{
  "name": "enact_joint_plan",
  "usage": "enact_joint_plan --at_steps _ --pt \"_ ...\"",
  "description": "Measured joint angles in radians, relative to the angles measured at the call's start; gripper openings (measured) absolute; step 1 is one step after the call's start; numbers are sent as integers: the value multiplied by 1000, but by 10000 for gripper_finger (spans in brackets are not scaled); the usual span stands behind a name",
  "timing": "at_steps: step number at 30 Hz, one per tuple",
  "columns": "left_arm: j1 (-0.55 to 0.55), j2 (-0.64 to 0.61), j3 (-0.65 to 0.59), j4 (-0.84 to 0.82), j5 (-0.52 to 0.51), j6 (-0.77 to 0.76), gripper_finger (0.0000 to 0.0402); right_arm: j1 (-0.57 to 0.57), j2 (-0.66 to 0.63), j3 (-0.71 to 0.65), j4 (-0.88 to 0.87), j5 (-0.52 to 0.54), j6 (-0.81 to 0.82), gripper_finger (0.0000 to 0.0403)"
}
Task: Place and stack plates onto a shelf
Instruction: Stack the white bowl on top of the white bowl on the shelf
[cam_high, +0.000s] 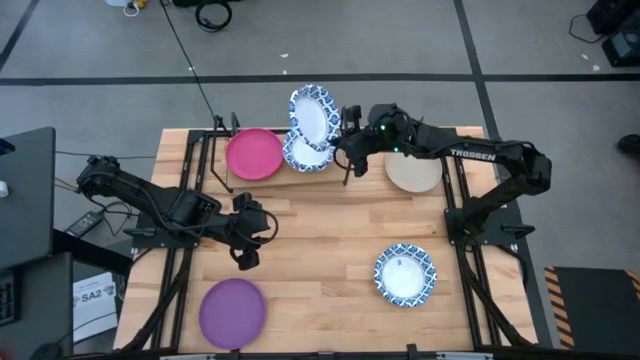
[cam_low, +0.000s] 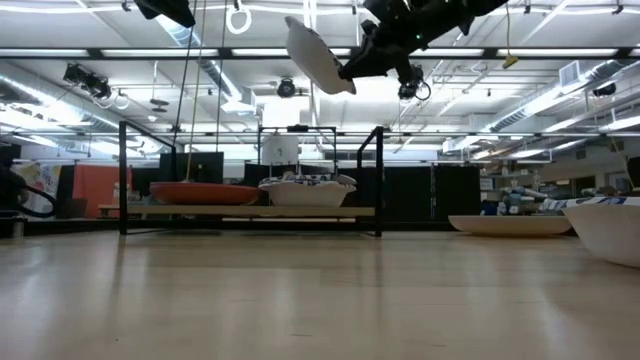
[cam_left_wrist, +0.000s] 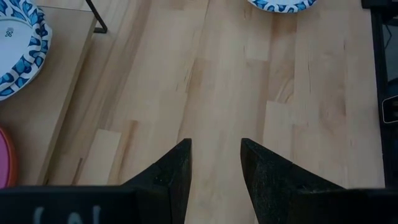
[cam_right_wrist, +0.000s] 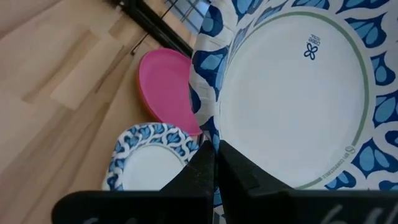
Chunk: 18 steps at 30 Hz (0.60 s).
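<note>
Mid-carry, by the look of it: right pincer (cam_high: 347, 130) clenched on the rim of a blue-and-white patterned plate (cam_high: 313, 115), held tilted and well above the shelf (cam_high: 262, 183) at the far edge of the tabletop (cam_high: 330, 240). Directly below, already on the shelf, another blue-and-white plate (cam_high: 303, 155), apparently stacked on one more of its kind, with a pink plate (cam_high: 253, 153) just to its left, an orange rim showing under it. Still out on the tabletop: a beige plate (cam_high: 412, 173) to the right of the shelf, a further patterned plate (cam_high: 405, 275) near right, a purple plate (cam_high: 232, 312) near left. Left pincer (cam_high: 246, 243) released, empty, hovering over bare wood left of centre.

Next, probably: level the held plate, centre it over the patterned stack, lower until it nests, then let go. Tilt matters here; a slanted release could slide the plate off the stack.
</note>
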Motion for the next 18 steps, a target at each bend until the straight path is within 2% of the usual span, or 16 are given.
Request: enact_joint_plan --at_steps 4,11,18 --pt "1 0 0 0 0 0 143 -23 24 25 -21 -7 3 13" --pt "2 1 0 9 1 5 143 -33 152 85 -33 -4 2 13" --pt "2 1 0 12 0 7 143 -44 266 124 -43 43 3 13"
